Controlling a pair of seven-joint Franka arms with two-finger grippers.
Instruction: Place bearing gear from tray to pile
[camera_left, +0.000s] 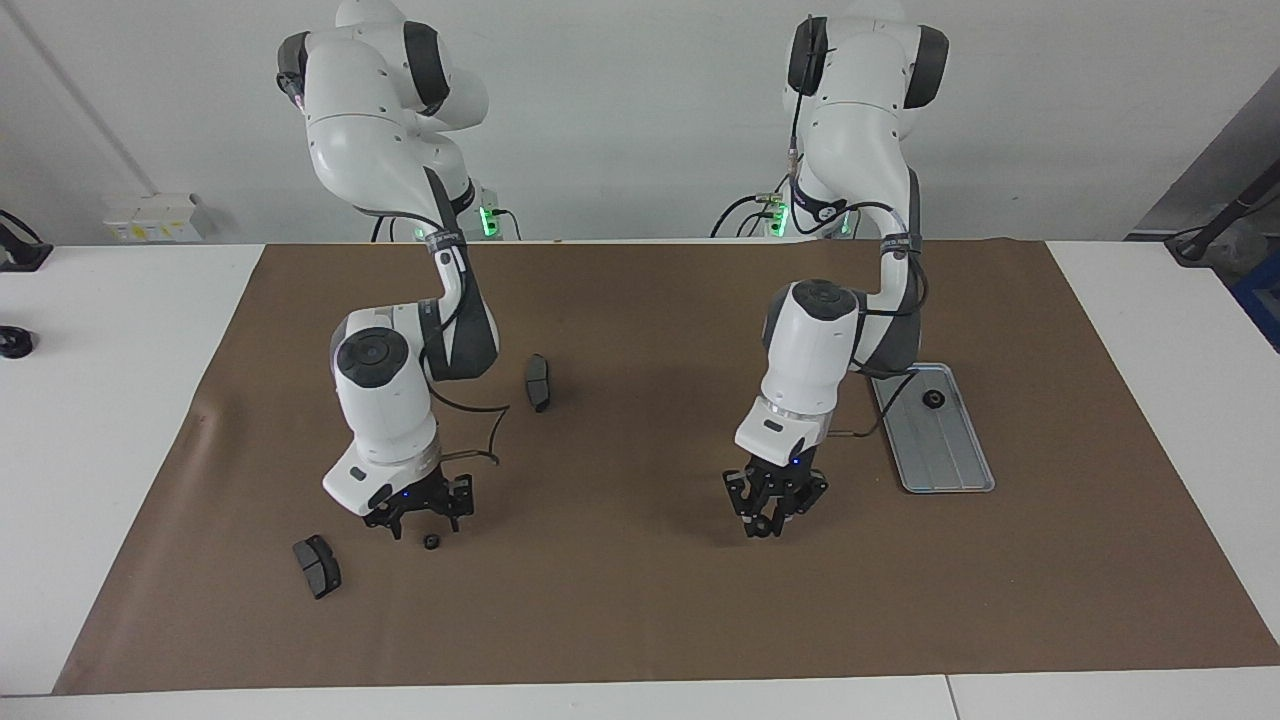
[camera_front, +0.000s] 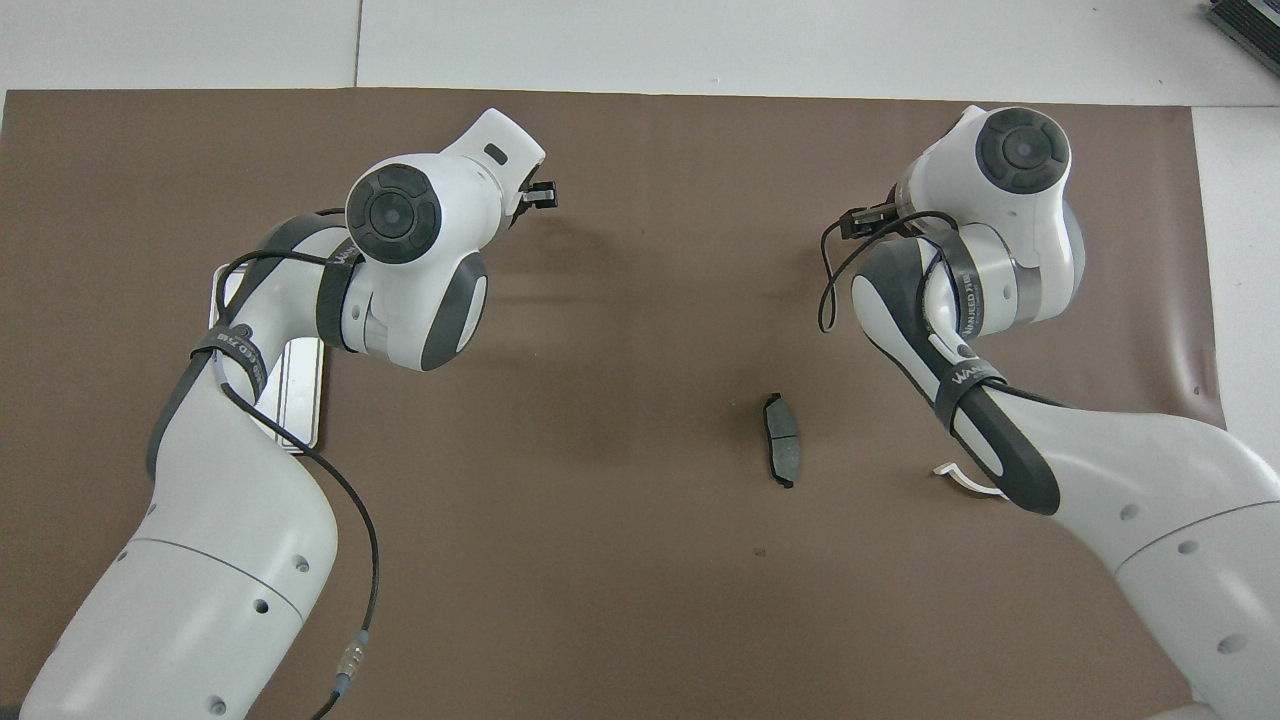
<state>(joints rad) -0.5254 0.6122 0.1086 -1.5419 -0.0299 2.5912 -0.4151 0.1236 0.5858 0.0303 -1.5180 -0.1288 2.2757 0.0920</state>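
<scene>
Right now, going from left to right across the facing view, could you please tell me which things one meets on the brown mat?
Brake pad → right claw → small gear → second brake pad → left claw → tray holding another gear.

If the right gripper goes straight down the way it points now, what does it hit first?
Most likely the small dark gear lying on the brown mat just under the open right gripper. The gear sits slightly off the gripper's centre, so the fingers may land on the mat beside it instead.

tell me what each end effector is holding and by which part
Right end effector: nothing; a small gear lies loose on the mat under it. Left end effector: cannot be told.
</scene>
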